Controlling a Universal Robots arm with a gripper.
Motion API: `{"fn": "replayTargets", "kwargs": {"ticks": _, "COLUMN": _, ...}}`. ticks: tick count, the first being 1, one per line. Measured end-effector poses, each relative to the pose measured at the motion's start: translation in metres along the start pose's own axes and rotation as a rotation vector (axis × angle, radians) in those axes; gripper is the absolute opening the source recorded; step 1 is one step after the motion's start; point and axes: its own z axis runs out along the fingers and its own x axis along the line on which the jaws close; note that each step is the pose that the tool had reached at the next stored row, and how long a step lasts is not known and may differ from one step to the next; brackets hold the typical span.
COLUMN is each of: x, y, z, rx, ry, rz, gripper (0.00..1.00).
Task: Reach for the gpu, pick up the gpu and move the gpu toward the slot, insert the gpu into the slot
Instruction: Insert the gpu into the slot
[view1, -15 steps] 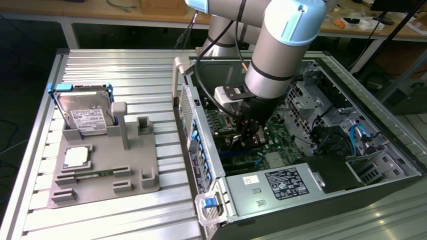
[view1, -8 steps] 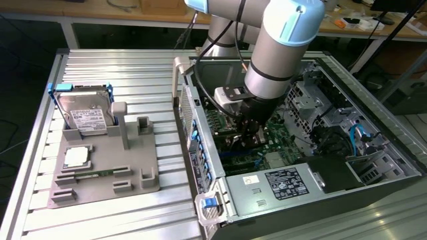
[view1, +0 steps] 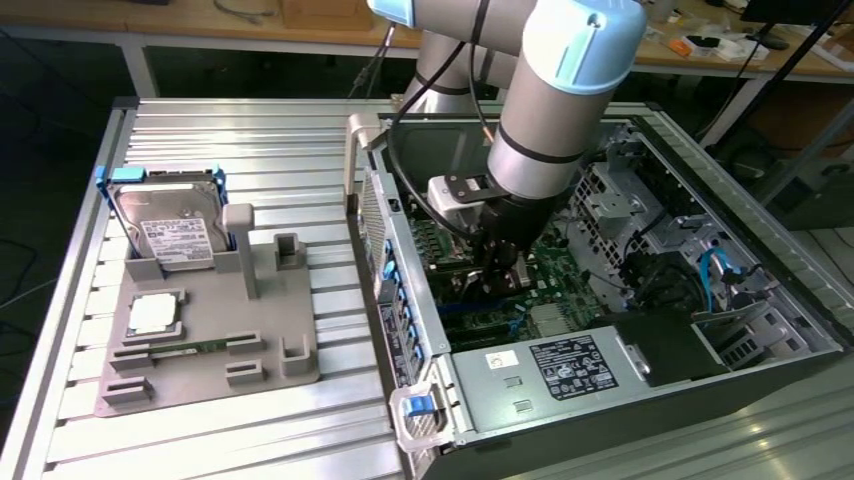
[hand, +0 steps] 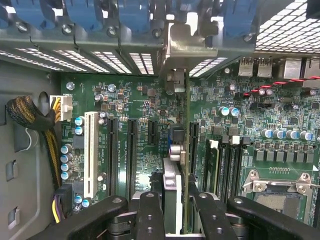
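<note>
Fingers (hand: 150, 212): nearest my wrist view, the two black ones are clamped on the gpu (hand: 186, 165), one on each flat face, so the thin card cannot tip sideways.
Gpu: I see it edge-on, standing upright over the motherboard (hand: 140, 100) and running away from the wrist.
Bracket (hand: 175, 45): the silvery end points at the rear wall of the case (view1: 747, 290), up against the row of vented covers. I judge it is turned that way so that it meets its opening there.
Slot (hand: 176, 134): a bit of blue shows just beside the card's lower edge, between the black connectors (hand: 131, 150) and the memory strips (hand: 225, 160). The card looks lined up along it.
Seating: I cannot tell whether the edge is already in the slot or only just above it.
Arm: in the exterior view it reaches steeply down into the open case, with the fingers (view1: 505, 262) low over the board.
Worktop (view1: 240, 420): the grey fixture (view1: 214, 350) on the exterior view's left holds the hard drive (view1: 174, 235) and the processor chip (view1: 154, 312), well apart from the work.
</note>
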Motion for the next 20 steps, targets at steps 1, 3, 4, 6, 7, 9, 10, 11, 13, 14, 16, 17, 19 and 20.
{"fn": "replayTargets", "kwargs": {"ticks": 1, "x": 0.0000, "y": 0.0000, "z": 0.0000, "rx": 0.0000, "ry": 0.0000, "rz": 0.000, "gripper": 0.28}}
{"fn": "replayTargets", "kwargs": {"ticks": 3, "x": 0.0000, "y": 0.0000, "z": 0.0000, "rx": 0.0000, "ry": 0.0000, "rz": 0.000, "gripper": 0.28}}
{"fn": "replayTargets", "kwargs": {"ticks": 4, "x": 0.0000, "y": 0.0000, "z": 0.0000, "rx": 0.0000, "ry": 0.0000, "rz": 0.000, "gripper": 0.28}}
{"fn": "replayTargets", "kwargs": {"ticks": 6, "x": 0.0000, "y": 0.0001, "z": 0.0000, "rx": 0.0000, "ry": 0.0000, "rz": 0.000, "gripper": 0.28}}
{"fn": "replayTargets", "kwargs": {"ticks": 7, "x": 0.0000, "y": 0.0005, "z": 0.0000, "rx": 0.0000, "ry": 0.0001, "rz": 0.000, "gripper": 0.28}}
{"fn": "replayTargets", "kwargs": {"ticks": 9, "x": -0.0001, "y": 0.0010, "z": -0.0004, "rx": 0.0001, "ry": -0.0001, "rz": 0.000, "gripper": 0.28}}
{"fn": "replayTargets", "kwargs": {"ticks": 10, "x": -0.0001, "y": 0.0017, "z": -0.0006, "rx": 0.0000, "ry": 0.0000, "rz": 0.000, "gripper": 0.28}}
{"fn": "replayTargets", "kwargs": {"ticks": 11, "x": -0.0001, "y": 0.0023, "z": -0.0009, "rx": 0.0000, "ry": 0.0001, "rz": 0.000, "gripper": 0.28}}
{"fn": "replayTargets", "kwargs": {"ticks": 13, "x": -0.0002, "y": 0.0025, "z": -0.0017, "rx": 0.0003, "ry": 0.0001, "rz": 0.000, "gripper": 0.28}}
{"fn": "replayTargets", "kwargs": {"ticks": 14, "x": -0.0001, "y": 0.0025, "z": -0.0016, "rx": 0.0005, "ry": 0.0001, "rz": 0.000, "gripper": 0.28}}
{"fn": "replayTargets", "kwargs": {"ticks": 16, "x": -0.0002, "y": 0.0028, "z": -0.0016, "rx": 0.0005, "ry": 0.0000, "rz": 0.000, "gripper": 0.28}}
{"fn": "replayTargets", "kwargs": {"ticks": 17, "x": -0.0002, "y": 0.0030, "z": -0.0017, "rx": 0.0005, "ry": 0.0001, "rz": 0.000, "gripper": 0.28}}
{"fn": "replayTargets", "kwargs": {"ticks": 19, "x": -0.0002, "y": 0.0038, "z": -0.0017, "rx": 0.0008, "ry": 0.0001, "rz": 0.000, "gripper": 0.28}}
{"fn": "replayTargets", "kwargs": {"ticks": 20, "x": -0.0002, "y": 0.0038, "z": -0.0017, "rx": 0.0009, "ry": 0.0002, "rz": 0.000, "gripper": 0.28}}
